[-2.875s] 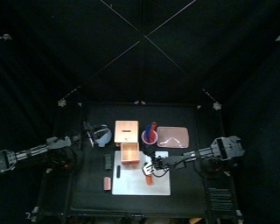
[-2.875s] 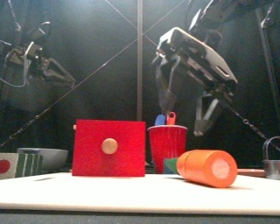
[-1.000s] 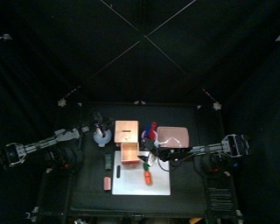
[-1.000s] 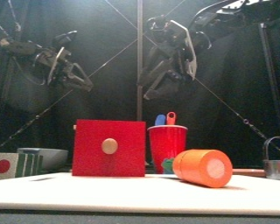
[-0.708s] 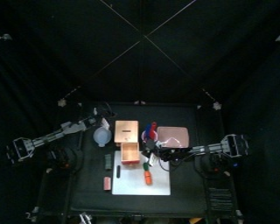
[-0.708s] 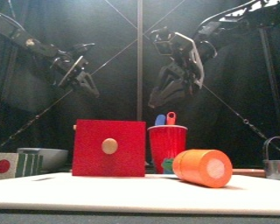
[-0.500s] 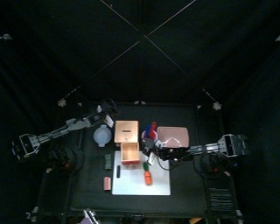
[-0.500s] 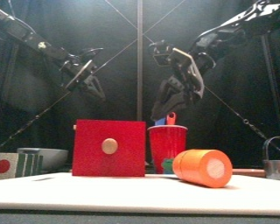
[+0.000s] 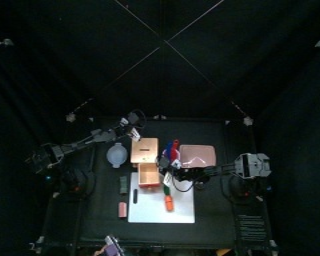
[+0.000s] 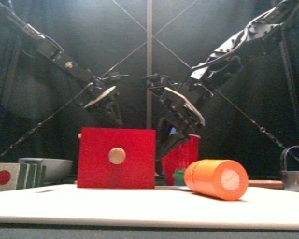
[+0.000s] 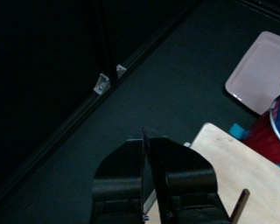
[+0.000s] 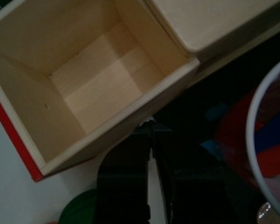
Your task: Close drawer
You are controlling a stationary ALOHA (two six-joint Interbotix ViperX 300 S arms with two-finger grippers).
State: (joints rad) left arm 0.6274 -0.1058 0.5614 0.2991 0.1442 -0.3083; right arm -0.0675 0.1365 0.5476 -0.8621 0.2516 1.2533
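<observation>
Black curtains pen in my small worktop (image 9: 89,225), and near its middle the drawer (image 12: 101,74) stands pulled out of its pale cabinet (image 9: 145,150), empty, its red front (image 10: 116,158) facing the worktop's front edge. My right gripper (image 12: 150,140) hangs just beside the drawer's side wall, its jaws pinched almost together and holding nothing. My left gripper (image 11: 146,166) sits over the cabinet's back corner, jaws narrow, also empty.

I judge the main risk to be a push on the drawer's side instead of its front: that could skew it in its slot or slide the whole cabinet. A red cup (image 10: 181,152) stands close on the right arm's side, easy to knock. An orange roll (image 10: 220,178) lies nearby in front. Open room is mostly before the red front.
</observation>
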